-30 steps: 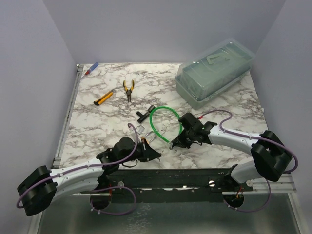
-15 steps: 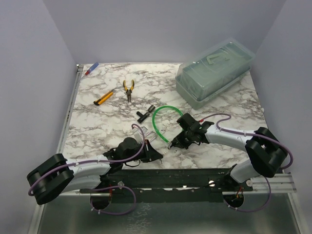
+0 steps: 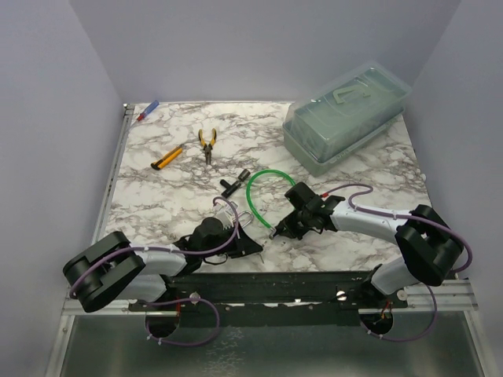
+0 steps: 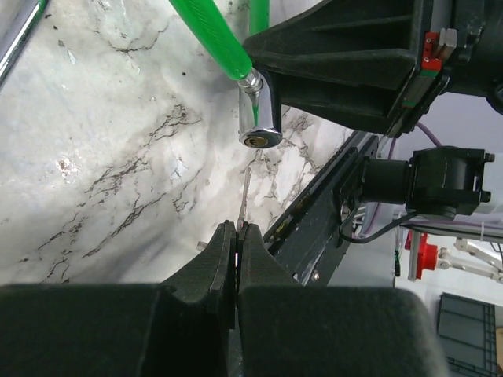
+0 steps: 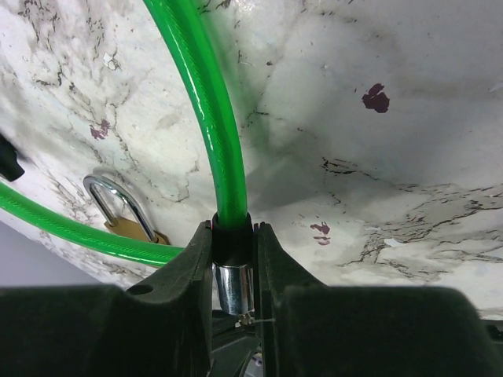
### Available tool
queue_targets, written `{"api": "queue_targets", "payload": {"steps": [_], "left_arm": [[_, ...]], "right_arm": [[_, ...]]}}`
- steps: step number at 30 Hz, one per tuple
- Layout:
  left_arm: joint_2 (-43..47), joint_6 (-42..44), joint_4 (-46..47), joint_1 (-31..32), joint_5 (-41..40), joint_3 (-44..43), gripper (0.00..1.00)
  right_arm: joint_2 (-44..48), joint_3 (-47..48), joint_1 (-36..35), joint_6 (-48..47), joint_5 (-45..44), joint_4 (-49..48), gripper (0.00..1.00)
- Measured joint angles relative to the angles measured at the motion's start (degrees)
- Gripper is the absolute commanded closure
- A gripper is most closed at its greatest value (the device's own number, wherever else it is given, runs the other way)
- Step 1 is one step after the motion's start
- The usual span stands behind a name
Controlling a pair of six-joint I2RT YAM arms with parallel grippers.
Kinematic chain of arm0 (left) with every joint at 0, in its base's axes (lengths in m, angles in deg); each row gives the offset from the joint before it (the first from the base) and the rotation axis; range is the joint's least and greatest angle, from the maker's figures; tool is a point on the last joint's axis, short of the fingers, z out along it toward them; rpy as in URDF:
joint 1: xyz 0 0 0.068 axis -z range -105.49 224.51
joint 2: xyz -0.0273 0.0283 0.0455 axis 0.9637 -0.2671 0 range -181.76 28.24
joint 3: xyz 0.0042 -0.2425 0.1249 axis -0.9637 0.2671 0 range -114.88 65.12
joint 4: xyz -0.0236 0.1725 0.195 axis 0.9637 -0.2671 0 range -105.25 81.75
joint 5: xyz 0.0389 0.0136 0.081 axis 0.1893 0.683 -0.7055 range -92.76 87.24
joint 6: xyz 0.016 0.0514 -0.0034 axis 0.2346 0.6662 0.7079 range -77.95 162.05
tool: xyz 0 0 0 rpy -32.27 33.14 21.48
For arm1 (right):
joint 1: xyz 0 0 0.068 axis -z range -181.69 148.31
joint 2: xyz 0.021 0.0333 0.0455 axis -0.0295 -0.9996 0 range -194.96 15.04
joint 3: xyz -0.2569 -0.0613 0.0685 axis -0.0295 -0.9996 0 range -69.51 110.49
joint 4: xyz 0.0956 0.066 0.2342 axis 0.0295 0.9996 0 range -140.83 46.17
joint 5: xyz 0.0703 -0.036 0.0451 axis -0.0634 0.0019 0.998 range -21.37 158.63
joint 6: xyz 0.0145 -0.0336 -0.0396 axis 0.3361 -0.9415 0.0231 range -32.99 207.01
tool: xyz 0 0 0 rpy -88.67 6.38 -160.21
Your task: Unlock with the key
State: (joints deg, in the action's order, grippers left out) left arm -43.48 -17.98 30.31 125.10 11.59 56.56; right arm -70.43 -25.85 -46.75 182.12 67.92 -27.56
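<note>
The left hand point(image 4: 237, 232) is pinching the key point(image 4: 245, 192), tip just short of the cable end point(image 4: 259, 118). The right hand point(image 5: 233, 239) is clamping that cable end.

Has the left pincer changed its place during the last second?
Yes, a little. In the top view the left pincer, holding the key, has shifted right, toward the green cable, measured against the yellow pliers.

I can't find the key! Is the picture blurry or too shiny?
Left wrist view: the thin flat silver key is sharp but edge-on; the black left claw pinching it is dark and soft; glare on the green cable's silver cylinder end. Top view: sharp, but the key is too small.
</note>
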Motion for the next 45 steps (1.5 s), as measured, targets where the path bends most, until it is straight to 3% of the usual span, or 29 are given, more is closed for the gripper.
{"api": "queue_targets", "payload": {"steps": [17,45], "left_arm": [[-9.94,-1.29,11.47,-2.16,5.25,-0.09,1.00],[-14.49,-1.38,13.03,-4.09,8.11,-2.43,1.00]], "right_arm": [[-0.39,-1.20,0.00,-0.76,0.00,-2.93,1.00],[-0.35,-2.19,0.00,-2.43,0.00,-4.83,1.00]]}}
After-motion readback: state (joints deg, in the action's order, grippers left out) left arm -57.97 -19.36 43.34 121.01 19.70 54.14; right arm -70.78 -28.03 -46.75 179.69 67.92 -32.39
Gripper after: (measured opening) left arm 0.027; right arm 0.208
